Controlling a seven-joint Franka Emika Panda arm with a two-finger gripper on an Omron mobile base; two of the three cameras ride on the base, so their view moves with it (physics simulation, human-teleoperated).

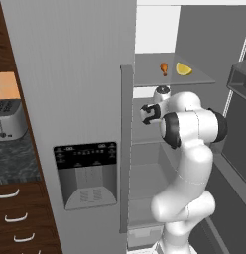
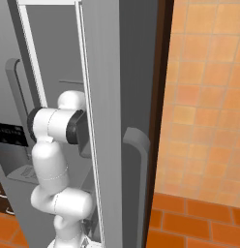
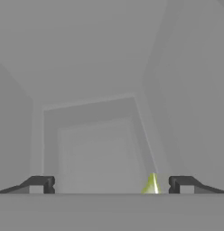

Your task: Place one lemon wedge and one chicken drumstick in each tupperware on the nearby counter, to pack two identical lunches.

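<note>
In the left base view we see the tall grey refrigerator (image 1: pixel 70 99) with its right-hand compartment standing open. On the grey upper shelf (image 1: pixel 194 79) inside that refrigerator lie a glossy orange-brown chicken drumstick (image 1: pixel 164 68) and, just beside it on the right, a pale yellow lemon wedge (image 1: pixel 183 69). The white arm reaches into the refrigerator below that shelf. Left of the refrigerator sits a silver two-slot toaster (image 1: pixel 7 120) on the dark speckled stone bench (image 1: pixel 13 161), over dark wood drawers with curved silver handles.

In the right base view we see the arm's white elbow beside the refrigerator's open door (image 2: pixel 105 121), with orange tiled wall to the door's right.

In the hand view we see the end effector (image 3: pixel 111 185) with its two dark fingertips spread wide apart, gripping nothing, facing the refrigerator's grey interior. A small yellow-green pointed wedge (image 3: pixel 151 184) shows low down, just beside the right fingertip (image 3: pixel 181 184).
</note>
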